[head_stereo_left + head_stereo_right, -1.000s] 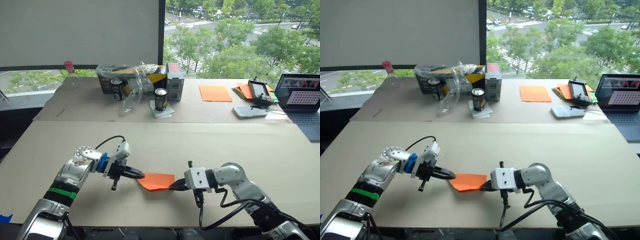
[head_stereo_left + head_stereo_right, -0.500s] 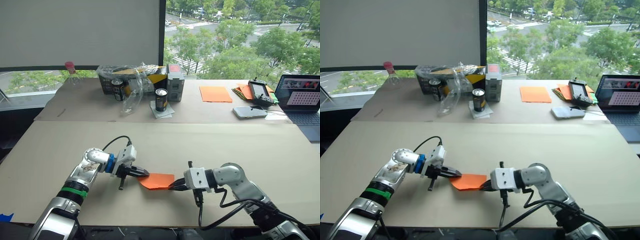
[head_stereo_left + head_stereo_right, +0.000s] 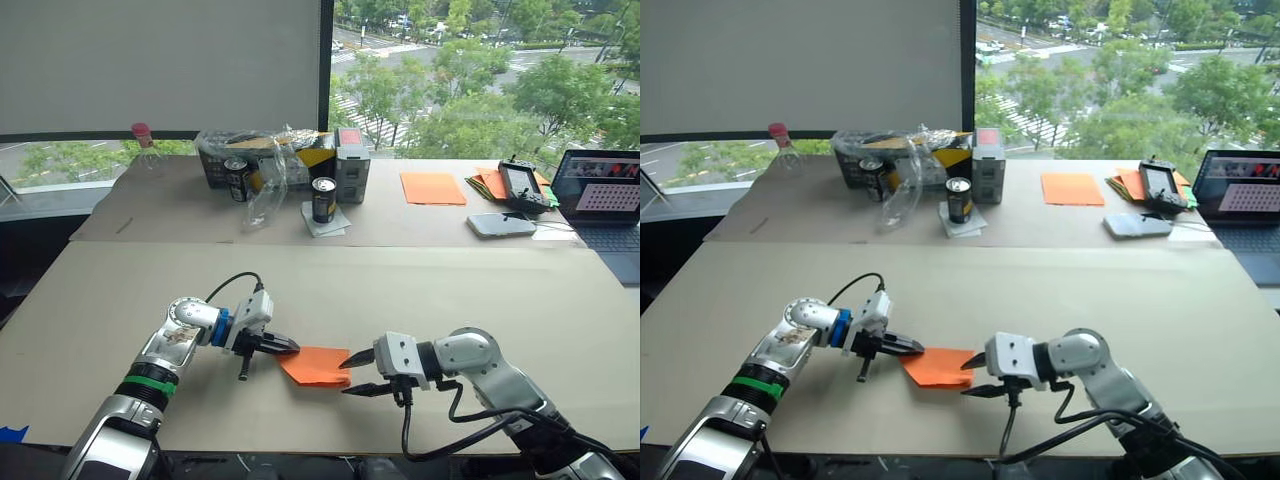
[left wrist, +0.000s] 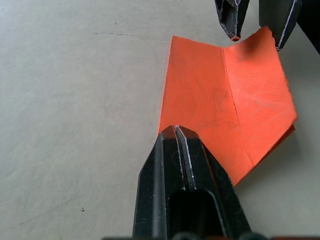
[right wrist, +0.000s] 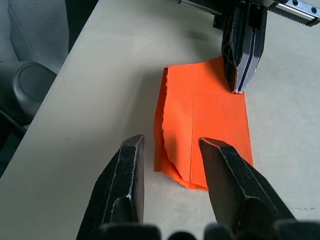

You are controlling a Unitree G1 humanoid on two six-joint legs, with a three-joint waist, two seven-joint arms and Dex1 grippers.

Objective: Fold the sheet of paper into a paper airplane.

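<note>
A folded orange sheet of paper lies flat on the counter between the two tools. The left tool, fingers closed, presses its edge; the right tool hangs open just beside the opposite edge.

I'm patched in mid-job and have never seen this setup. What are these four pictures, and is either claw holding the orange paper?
It is a two-armed humanoid robot. The two wide pictures come from its head camera, looking down over a brown table. The two close pictures come from cameras on each wrist.

The sheet of paper, orange and partly folded, lies flat near the table's front edge. The left gripper is shut, its tips at the sheet's left end, on its edge. The right gripper is open at the other end, gripping nothing.

At the back stand cans, a box, more orange papers and a laptop.
</note>
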